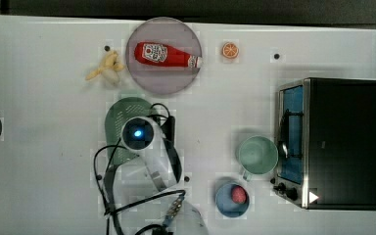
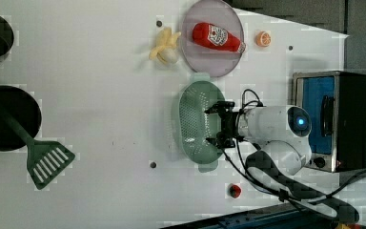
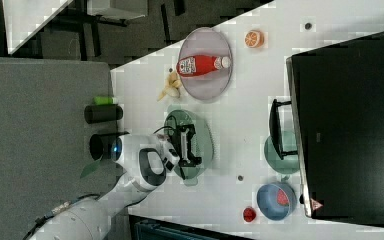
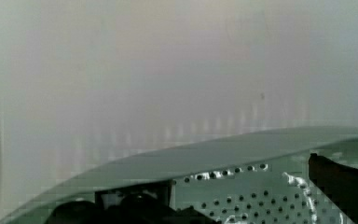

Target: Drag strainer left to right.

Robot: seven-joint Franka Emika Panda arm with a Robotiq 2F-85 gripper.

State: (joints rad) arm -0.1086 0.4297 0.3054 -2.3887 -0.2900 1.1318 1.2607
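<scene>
The strainer (image 2: 190, 119), a pale mint-green oval colander with small holes, lies on the white table just below the plate in the left view. In the top view the arm's wrist covers much of the strainer (image 1: 121, 111). My gripper (image 2: 212, 125) reaches over the strainer's bowl on the left view's right side. Its two black fingers stand wide apart, open, with nothing held between them. The right view shows the gripper (image 3: 187, 146) over the middle of the strainer (image 3: 206, 137). In the wrist view the strainer's rim (image 4: 191, 158) curves close by, with a dark fingertip (image 4: 340, 186) inside the bowl.
A grey-purple plate (image 1: 142, 78) holding a ketchup bottle (image 1: 166, 55) sits behind the strainer, with a banana (image 1: 106, 68) beside it. In the top view, a green mug (image 1: 258, 155), a blue bowl (image 1: 227, 203) and a toaster oven (image 1: 338, 142) stand to the right. An orange slice (image 1: 230, 50) lies at the back.
</scene>
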